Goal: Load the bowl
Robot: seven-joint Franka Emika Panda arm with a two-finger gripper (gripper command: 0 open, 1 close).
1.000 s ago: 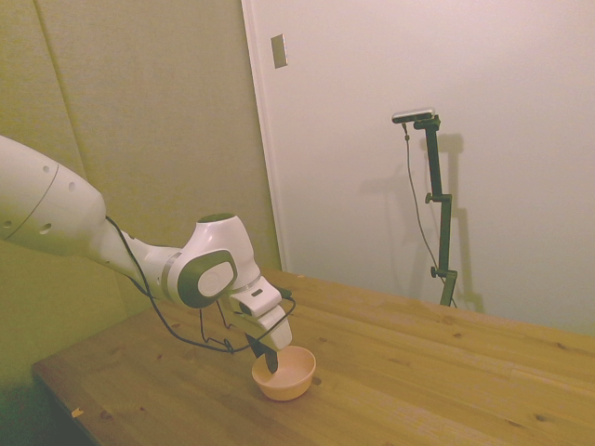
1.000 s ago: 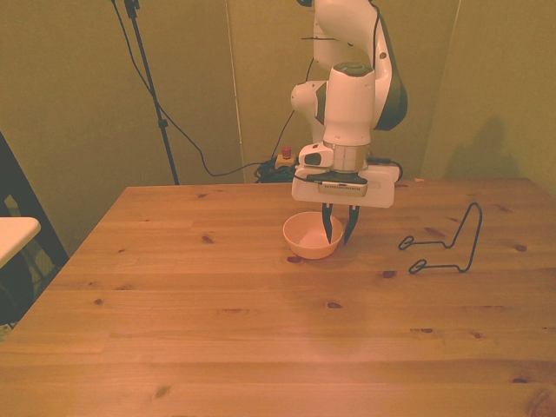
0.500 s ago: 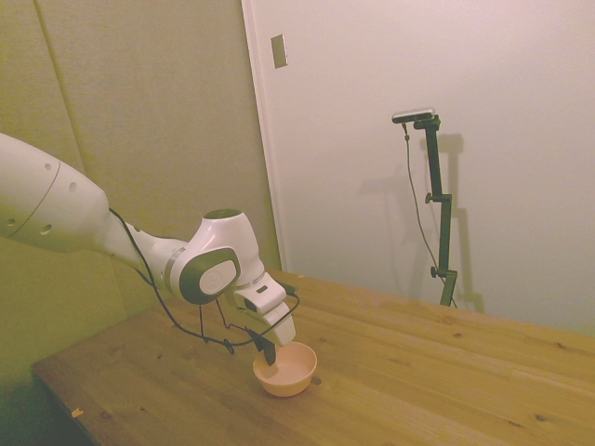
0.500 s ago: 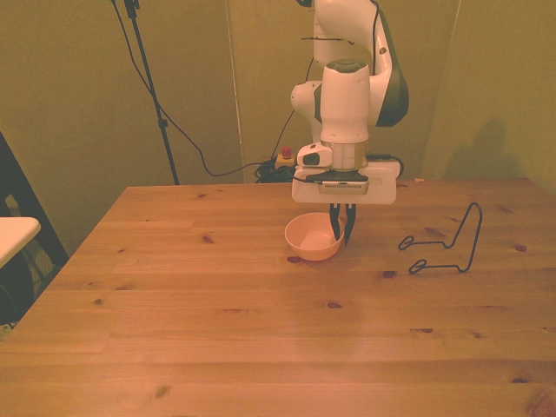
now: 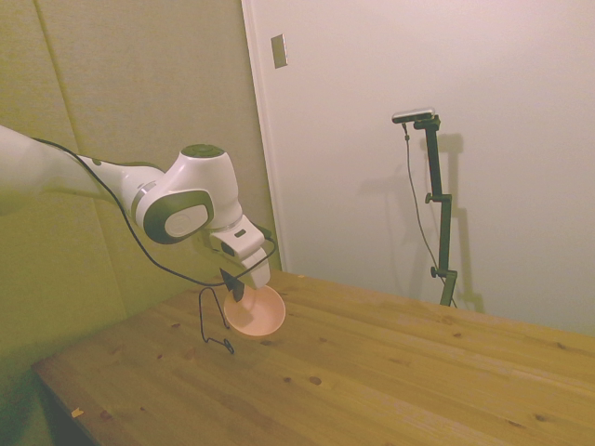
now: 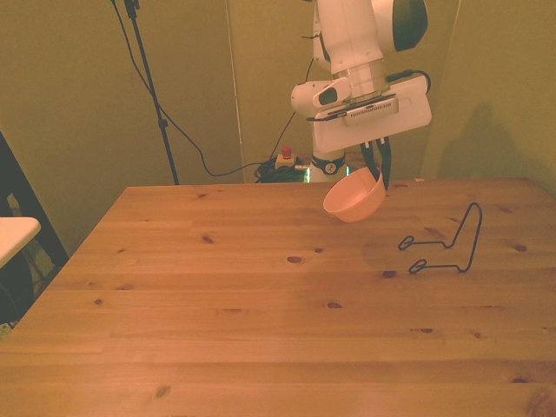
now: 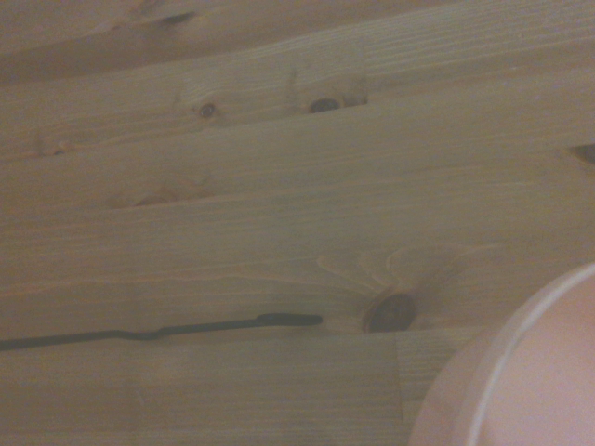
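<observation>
Bowl (image 6: 354, 195) is now off the table (image 6: 261, 321), where it sat a second ago. Gripper (image 6: 375, 170) fingers clamped on its rim; it hangs tilted, short of the wire rack (image 6: 445, 242). Lift done; I judge carry-over to rack is next.

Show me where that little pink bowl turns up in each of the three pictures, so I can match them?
Side view: the bowl hangs tilted in the tool, above the table, left of centre.
Front view: the bowl is held in the air, upper middle.
Wrist view: only its pale rim shows, at one corner.
Shared landmark: the black wire rack, also at and.
</observation>
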